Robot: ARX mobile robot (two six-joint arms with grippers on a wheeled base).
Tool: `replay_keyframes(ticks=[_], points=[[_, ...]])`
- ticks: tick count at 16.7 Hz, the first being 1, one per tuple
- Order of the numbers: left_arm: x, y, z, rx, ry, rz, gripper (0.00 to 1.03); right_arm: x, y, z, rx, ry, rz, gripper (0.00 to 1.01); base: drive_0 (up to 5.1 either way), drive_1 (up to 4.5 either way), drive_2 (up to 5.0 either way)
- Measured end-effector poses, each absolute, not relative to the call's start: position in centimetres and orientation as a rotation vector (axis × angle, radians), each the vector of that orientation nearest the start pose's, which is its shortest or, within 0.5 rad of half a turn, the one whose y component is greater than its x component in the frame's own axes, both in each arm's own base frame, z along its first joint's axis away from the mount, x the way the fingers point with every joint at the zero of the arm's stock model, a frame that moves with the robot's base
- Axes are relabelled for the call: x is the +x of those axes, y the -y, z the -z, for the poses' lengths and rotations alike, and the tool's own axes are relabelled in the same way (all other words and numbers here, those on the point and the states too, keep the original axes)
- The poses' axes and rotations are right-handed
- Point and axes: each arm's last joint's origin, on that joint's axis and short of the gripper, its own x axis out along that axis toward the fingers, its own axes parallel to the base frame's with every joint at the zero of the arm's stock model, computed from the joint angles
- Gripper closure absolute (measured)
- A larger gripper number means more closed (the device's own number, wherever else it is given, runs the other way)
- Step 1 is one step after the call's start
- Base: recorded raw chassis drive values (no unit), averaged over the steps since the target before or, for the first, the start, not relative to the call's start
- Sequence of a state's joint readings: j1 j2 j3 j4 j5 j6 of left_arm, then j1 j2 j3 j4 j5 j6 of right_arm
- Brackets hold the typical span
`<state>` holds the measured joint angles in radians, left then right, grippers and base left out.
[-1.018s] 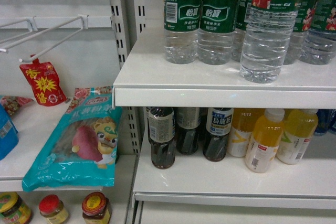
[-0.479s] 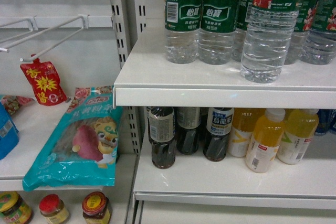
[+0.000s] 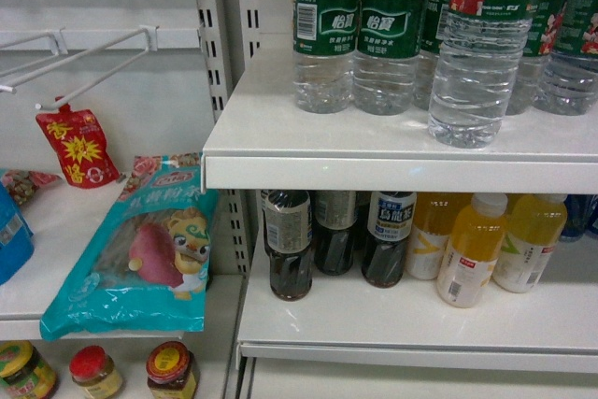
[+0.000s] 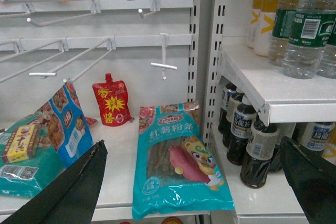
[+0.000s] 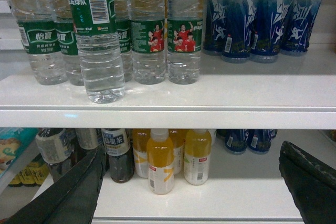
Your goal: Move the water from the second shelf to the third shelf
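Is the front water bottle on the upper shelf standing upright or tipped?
Upright. The water bottle stands on its base on the shelf, ahead of the row.

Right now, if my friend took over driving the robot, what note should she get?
Left gripper: open, empty, facing the snack shelves.
Right gripper: open, empty, facing the drinks.
The water bottle stands at the front of the upper shelf, ahead of the other water bottles.
Done: nothing visible yet.
Left: grasp it, probably with the right gripper, and place it on the shelf below beside the yellow juice bottles.
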<state>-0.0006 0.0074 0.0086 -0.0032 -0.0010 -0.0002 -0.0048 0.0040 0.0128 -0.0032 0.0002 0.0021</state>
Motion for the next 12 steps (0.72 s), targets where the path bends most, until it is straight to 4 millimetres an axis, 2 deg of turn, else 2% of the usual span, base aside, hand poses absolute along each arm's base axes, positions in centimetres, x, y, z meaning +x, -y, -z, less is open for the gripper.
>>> replay_keyframes(ticks=[12], points=[[9.76,0.00,-16.58,0.000,-0.001,0.000,0.05,9.72,0.05,-16.75,0.002,0.008,0.005,0.03,0.0,0.00,0.0]])
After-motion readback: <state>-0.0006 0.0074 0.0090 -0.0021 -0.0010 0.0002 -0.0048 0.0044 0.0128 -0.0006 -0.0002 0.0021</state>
